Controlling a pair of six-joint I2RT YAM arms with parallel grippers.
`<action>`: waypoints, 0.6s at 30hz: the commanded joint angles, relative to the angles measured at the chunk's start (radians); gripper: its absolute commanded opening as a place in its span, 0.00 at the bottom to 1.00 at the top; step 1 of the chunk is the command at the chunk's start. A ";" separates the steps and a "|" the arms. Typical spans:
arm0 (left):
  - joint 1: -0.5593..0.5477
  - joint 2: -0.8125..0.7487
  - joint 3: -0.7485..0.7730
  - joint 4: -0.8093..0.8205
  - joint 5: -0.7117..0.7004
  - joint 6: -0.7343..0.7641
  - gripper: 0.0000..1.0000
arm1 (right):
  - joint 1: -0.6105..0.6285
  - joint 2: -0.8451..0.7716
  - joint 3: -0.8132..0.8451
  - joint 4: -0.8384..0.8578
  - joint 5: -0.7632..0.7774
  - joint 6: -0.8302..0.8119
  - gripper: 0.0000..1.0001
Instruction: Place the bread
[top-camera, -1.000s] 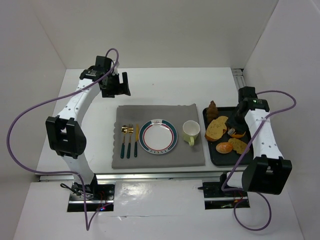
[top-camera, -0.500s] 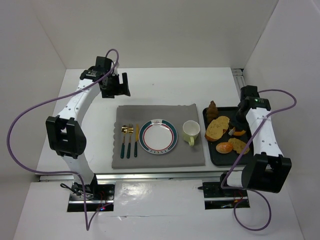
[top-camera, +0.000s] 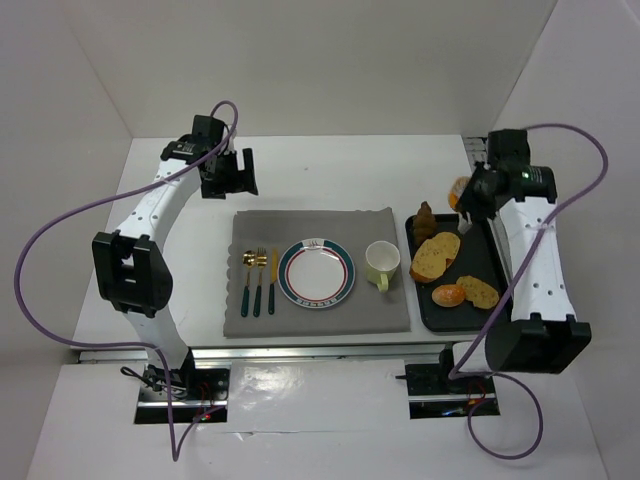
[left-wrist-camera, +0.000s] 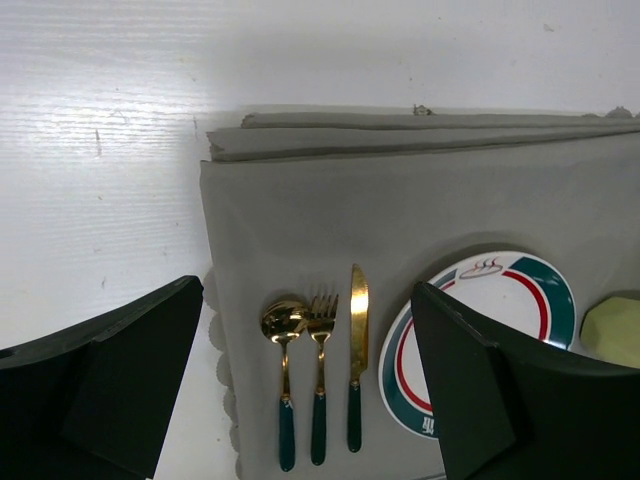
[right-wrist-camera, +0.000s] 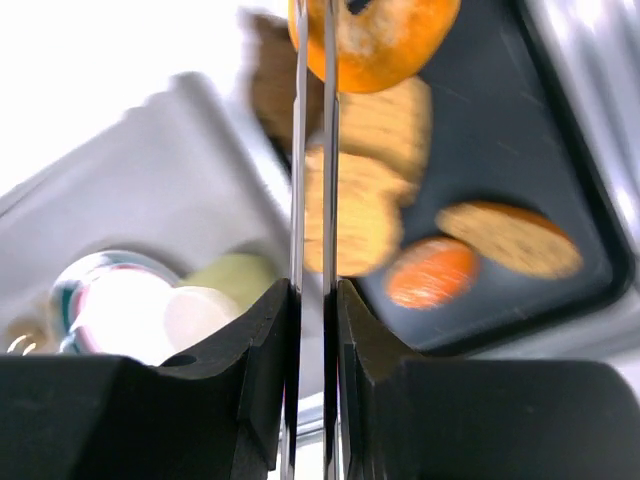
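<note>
The bread (right-wrist-camera: 395, 35) is a glossy orange ring with a centre hole. It is pinched between the thin metal fingers of my right gripper (right-wrist-camera: 312, 40), which is shut on it. In the top view the right gripper (top-camera: 463, 193) holds the bread (top-camera: 456, 190) in the air just beyond the middle of the black tray's far edge. My left gripper (top-camera: 243, 170) is open and empty above the far left of the grey mat (top-camera: 262, 228); its dark fingers (left-wrist-camera: 470, 380) frame the cutlery (left-wrist-camera: 320, 380) in the left wrist view.
On the mat lie a spoon, fork and knife (top-camera: 258, 280), a white plate with a teal and red rim (top-camera: 285, 272) and a pale green cup (top-camera: 381, 264). The tray holds flat brown slices (top-camera: 434, 255), an oval orange roll (top-camera: 449, 295) and a dark brown piece (top-camera: 425, 215).
My right gripper has risen from the tray's middle with the bread and moved toward the far edge. The left arm has not moved.
</note>
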 joint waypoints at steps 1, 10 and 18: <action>-0.005 -0.031 0.038 0.004 -0.064 -0.012 0.99 | 0.141 0.073 0.158 -0.008 -0.078 -0.010 0.08; -0.005 -0.053 0.057 -0.063 -0.215 -0.084 0.99 | 0.562 0.178 0.215 0.017 -0.201 -0.068 0.09; 0.004 -0.084 0.038 -0.063 -0.224 -0.096 0.99 | 0.734 0.216 0.089 -0.041 -0.268 -0.110 0.09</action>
